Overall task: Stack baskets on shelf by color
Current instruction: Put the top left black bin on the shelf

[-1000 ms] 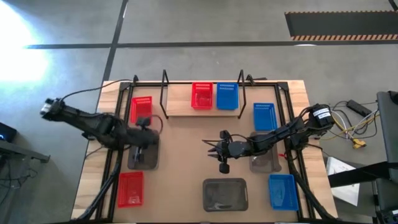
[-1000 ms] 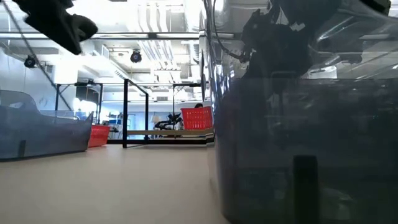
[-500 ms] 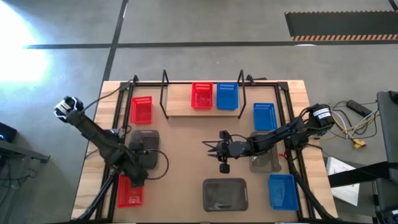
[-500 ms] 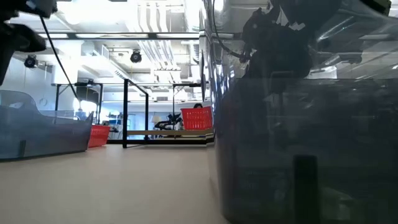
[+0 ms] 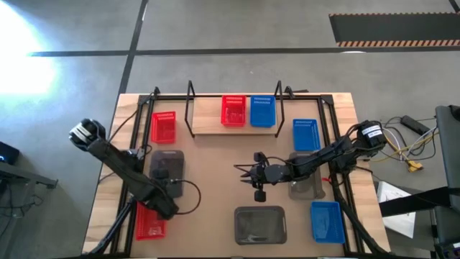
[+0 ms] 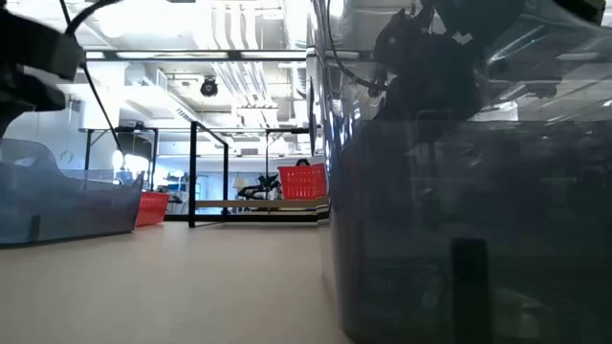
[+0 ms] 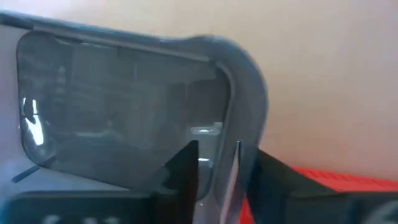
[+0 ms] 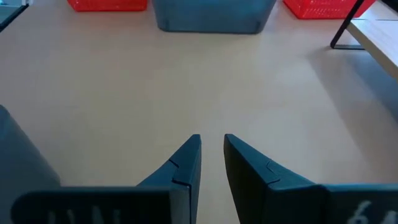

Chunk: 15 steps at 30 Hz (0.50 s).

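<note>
Left arm has swung back toward the tabletop's [image 5: 215,173] near left corner; its pincer [image 7: 214,171] straddles the rim of the translucent dark grey basket [image 5: 167,173], grip uncertain. Basket looks light, thin-walled, slippery: take it by that rim. Red basket [image 5: 151,219] sits just beside. Wire-framed wooden shelf [image 5: 208,119] holds one red, one blue. Right pincer [image 8: 212,158] hovers mid-tabletop, slightly parted, empty.

Grey concrete floor [image 5: 237,29] all round a light wooden bench [image 5: 215,180], crossed by dark seam lines and washed by a bright patch of light [image 5: 21,50] at one side. Black mat with a striped hazard edge [image 5: 394,30] lying on the floor beyond the bench. In the low view, a white industrial ceiling with strip lights and ducts [image 6: 239,29] above a distant open hall.
</note>
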{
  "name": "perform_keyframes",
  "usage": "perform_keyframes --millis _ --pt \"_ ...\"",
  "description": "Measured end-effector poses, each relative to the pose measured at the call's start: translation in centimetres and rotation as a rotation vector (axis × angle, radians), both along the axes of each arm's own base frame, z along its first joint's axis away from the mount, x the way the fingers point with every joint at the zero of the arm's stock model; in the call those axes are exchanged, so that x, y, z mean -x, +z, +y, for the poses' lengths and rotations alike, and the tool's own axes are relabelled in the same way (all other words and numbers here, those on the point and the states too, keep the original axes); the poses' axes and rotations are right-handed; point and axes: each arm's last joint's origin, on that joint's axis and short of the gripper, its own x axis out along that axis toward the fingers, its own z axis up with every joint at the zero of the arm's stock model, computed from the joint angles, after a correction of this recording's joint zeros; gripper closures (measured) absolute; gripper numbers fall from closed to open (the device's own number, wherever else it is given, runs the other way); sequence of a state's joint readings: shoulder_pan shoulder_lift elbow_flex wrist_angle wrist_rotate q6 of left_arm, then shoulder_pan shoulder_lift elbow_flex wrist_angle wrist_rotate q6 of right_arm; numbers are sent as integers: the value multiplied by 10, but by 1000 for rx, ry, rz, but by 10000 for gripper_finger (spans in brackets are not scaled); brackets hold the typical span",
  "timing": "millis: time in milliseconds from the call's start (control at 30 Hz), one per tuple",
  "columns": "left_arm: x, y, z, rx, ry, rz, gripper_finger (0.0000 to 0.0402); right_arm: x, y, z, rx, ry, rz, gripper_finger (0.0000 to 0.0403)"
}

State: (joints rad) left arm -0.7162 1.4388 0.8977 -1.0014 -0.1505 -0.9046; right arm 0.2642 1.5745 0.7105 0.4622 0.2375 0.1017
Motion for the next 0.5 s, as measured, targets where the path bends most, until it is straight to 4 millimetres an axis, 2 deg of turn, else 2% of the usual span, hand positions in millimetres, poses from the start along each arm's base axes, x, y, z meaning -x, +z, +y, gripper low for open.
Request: perform_keyframes --millis 100,167,333,500 --pt "-2 -4 0 -4 -36 3 376 0 0 1 -1 1 0 341" --pt "-8 -3 -1 11 -77 -33 394 0 0 1 -1 2 0 339" --pt "-28 15 0 95 -167 -196 400 1 -1 2 0 7 8 339" --pt "-47 43 3 127 -255 -332 401 4 -3 8 9 26 39 344"
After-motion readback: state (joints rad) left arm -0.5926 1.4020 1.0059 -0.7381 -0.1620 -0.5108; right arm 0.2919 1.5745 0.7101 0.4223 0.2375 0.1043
